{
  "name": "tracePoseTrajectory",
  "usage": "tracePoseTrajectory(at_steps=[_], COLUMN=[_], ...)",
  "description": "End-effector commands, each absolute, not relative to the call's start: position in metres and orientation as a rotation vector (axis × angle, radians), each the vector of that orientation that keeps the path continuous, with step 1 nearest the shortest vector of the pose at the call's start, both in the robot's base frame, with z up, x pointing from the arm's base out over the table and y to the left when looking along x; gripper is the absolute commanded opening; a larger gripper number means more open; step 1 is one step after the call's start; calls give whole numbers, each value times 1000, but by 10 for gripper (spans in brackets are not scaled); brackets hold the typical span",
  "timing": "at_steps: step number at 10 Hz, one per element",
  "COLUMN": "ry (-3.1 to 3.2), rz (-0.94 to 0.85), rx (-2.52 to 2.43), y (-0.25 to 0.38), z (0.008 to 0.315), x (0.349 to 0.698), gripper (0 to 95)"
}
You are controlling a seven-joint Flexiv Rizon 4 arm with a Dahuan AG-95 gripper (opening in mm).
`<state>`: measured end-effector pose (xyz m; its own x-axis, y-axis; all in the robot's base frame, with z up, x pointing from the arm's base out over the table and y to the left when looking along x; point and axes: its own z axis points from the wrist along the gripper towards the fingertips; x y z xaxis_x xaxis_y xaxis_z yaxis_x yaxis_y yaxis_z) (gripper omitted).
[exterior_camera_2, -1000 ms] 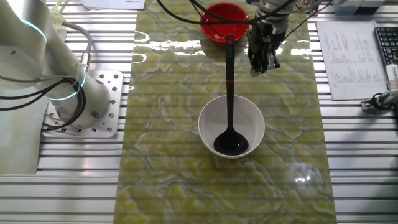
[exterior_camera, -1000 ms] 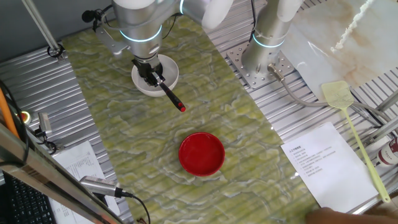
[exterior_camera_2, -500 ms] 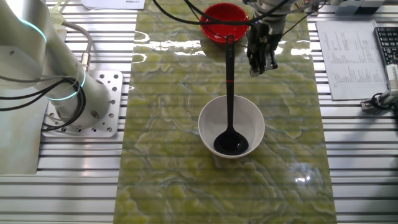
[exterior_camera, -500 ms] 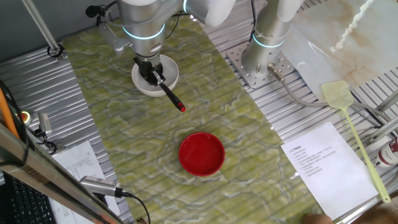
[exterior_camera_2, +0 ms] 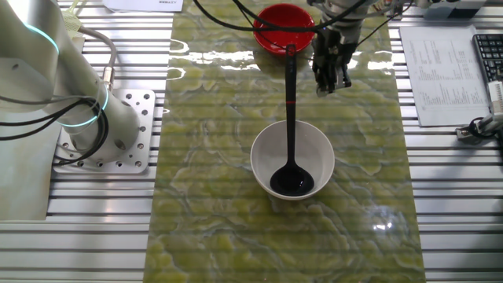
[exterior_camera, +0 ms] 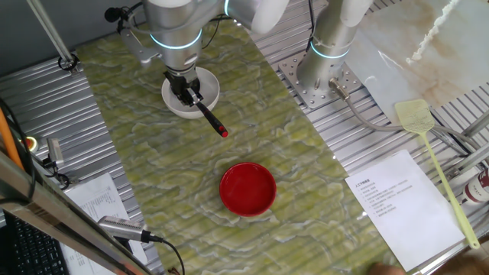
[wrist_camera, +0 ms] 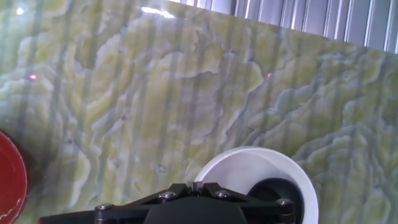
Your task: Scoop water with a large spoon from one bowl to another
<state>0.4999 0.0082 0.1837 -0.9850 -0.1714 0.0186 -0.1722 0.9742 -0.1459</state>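
Note:
The white bowl (exterior_camera: 190, 93) stands at the far end of the green mat, and the black ladle's scoop (exterior_camera_2: 291, 181) lies in it. The thin handle (exterior_camera: 208, 117) leans out over the rim to its red tip (exterior_camera: 223, 133), pointing toward the red bowl (exterior_camera: 247, 189). My gripper (exterior_camera: 183, 92) hangs above the white bowl's near rim by the handle, jaws shut and holding nothing. In the other fixed view the gripper (exterior_camera_2: 330, 76) sits right of the upper handle, near the red bowl (exterior_camera_2: 283, 26). The hand view shows the gripper (wrist_camera: 194, 185), white bowl (wrist_camera: 249, 155), scoop (wrist_camera: 277, 190) and red bowl's edge (wrist_camera: 9, 180).
A second arm's base (exterior_camera: 325, 72) is bolted beside the mat. A yellow fly swatter (exterior_camera: 428, 145) and a printed sheet (exterior_camera: 390, 202) lie on the right. A microphone (exterior_camera: 122, 228) and papers sit at the near left. A keyboard (exterior_camera_2: 491, 47) is at the edge.
My gripper has stayed still over the white bowl. The ladle and both bowls have not moved.

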Motion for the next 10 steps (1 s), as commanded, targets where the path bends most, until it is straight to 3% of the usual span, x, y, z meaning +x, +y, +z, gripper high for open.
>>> tracePoseTrajectory(at_steps=[1, 10], ry=[-3146, -3132], rz=[174, 115], rx=[92, 271], y=[9, 13], z=[186, 191], x=[498, 503], gripper=[0, 0])
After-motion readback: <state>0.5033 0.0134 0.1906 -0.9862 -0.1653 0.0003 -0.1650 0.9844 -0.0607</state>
